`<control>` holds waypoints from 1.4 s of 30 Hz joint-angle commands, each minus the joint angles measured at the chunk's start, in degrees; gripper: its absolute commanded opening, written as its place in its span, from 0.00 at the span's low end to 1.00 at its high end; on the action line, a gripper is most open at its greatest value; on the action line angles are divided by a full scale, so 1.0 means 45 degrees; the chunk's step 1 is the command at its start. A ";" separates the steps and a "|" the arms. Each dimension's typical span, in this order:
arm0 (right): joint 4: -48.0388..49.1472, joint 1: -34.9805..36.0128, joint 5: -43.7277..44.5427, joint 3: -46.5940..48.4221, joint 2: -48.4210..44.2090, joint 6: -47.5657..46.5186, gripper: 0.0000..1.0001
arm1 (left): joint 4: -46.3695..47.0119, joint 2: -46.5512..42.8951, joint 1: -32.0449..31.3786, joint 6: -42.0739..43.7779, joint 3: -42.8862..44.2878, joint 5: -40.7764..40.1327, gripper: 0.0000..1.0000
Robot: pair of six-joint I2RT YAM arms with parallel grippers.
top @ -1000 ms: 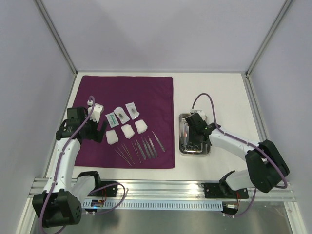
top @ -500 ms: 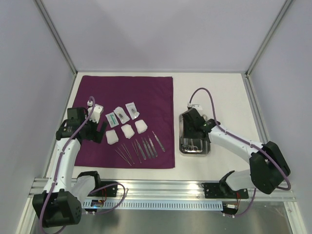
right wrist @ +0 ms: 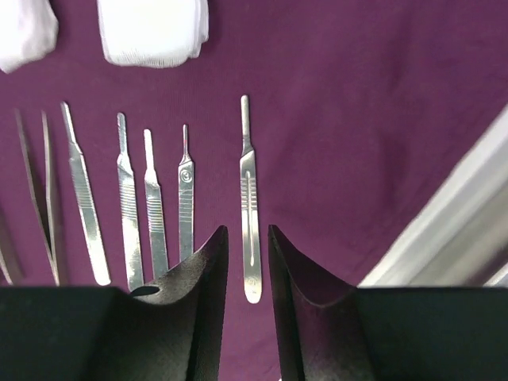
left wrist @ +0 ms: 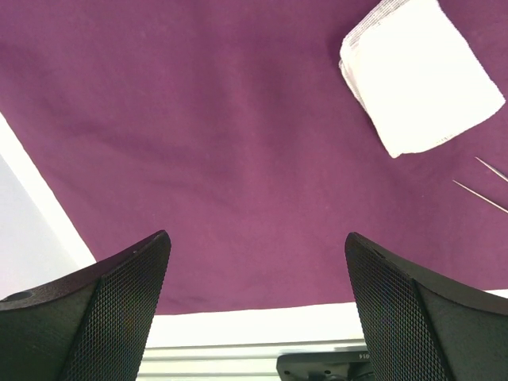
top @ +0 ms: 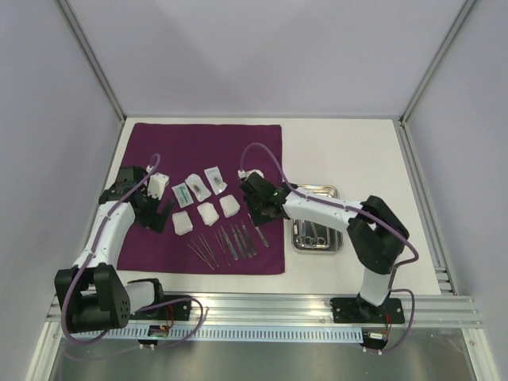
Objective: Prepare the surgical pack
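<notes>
transfer: right gripper (right wrist: 248,234) gone from steel tray (top: 317,249) to purple cloth (top: 206,151), jaws slightly parted, empty, so nothing delivered; left gripper (left wrist: 258,238) agape.

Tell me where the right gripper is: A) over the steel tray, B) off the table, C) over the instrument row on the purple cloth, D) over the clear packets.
C: the right gripper hangs over the instrument row on the purple cloth.
</notes>
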 commanded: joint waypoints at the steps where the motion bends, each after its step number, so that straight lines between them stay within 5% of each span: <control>1: -0.0892 0.0175 -0.0866 0.1161 0.0775 -0.0723 0.29 | 0.0127 0.0004 0.0063 -0.0275 0.0372 -0.0389 1.00; 16: -0.1520 0.0253 -0.0280 0.1475 0.3043 -0.0235 0.28 | 0.0323 -0.0191 0.0063 -0.0099 0.0567 0.0060 1.00; 22: -0.1363 0.0234 -0.0300 0.1065 0.2790 0.0155 0.01 | 0.0283 -0.0327 0.0063 -0.0002 0.0607 0.0041 1.00; 42: 0.0082 0.0156 -0.0827 -0.0029 0.0212 0.0878 0.01 | 0.0166 -0.0581 0.0063 0.0155 0.0587 0.0275 1.00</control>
